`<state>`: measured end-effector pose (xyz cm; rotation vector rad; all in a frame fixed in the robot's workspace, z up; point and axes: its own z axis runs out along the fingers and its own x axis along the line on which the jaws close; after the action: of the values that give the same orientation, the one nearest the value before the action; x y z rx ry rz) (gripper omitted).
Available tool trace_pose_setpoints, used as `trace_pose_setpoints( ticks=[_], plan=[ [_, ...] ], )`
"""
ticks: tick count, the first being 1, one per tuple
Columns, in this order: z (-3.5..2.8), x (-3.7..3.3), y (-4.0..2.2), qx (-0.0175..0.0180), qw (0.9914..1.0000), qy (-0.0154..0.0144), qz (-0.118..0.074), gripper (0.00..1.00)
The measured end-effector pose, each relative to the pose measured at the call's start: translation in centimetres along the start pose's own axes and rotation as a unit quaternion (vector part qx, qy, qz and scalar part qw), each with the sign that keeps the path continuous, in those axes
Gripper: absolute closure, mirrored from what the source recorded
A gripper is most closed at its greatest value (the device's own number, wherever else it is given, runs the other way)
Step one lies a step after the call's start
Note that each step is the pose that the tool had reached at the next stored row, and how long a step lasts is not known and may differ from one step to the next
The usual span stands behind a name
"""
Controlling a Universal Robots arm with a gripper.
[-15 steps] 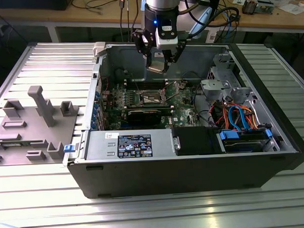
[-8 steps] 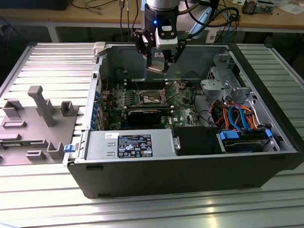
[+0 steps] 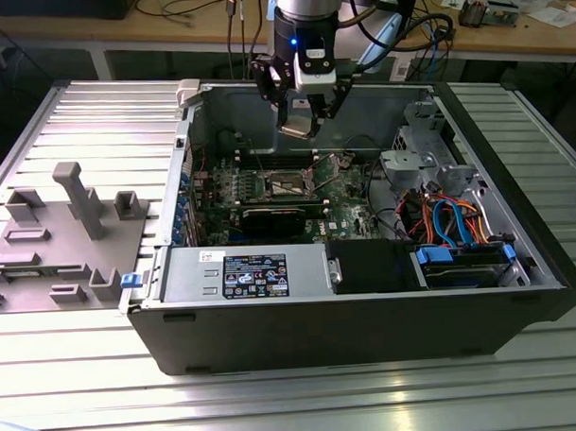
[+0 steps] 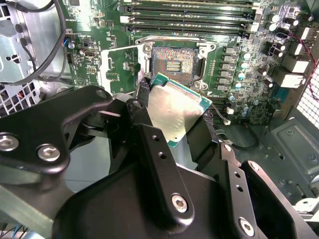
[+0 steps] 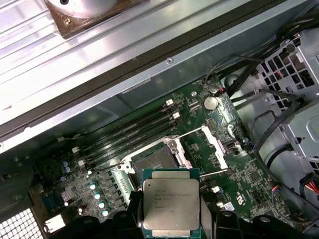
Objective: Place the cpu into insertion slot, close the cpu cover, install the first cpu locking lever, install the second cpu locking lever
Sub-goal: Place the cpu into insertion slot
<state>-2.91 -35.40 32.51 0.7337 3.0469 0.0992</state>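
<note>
Ribbed, pale metal counter (image 3: 295, 404) across the whole foreground of the exterior view, glossy with soft white reflections near the front edge. On the part toward the exterior view's left, a grey moulded fixture tray (image 3: 53, 252) with upright posts. Behind, along the far side, a wooden bench (image 3: 168, 32) on white legs, strewn with loose cables (image 3: 181, 5) and, toward the exterior view's right, papers (image 3: 551, 15). Deep shadow beneath that bench. Even, diffuse light throughout.

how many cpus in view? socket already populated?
1. The cpu is gripped in the end effector above the board, near the socket, which sits empty. The end effector hides part of the board, so another may be hidden.
</note>
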Motion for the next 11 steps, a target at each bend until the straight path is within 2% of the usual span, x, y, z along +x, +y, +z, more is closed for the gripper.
trace_pose_setpoints(
  ticks=[11],
  plan=[
    [0.00, 0.00, 0.00, -0.0001, 0.99998, -0.0004, 0.006, 0.46]
  ],
)
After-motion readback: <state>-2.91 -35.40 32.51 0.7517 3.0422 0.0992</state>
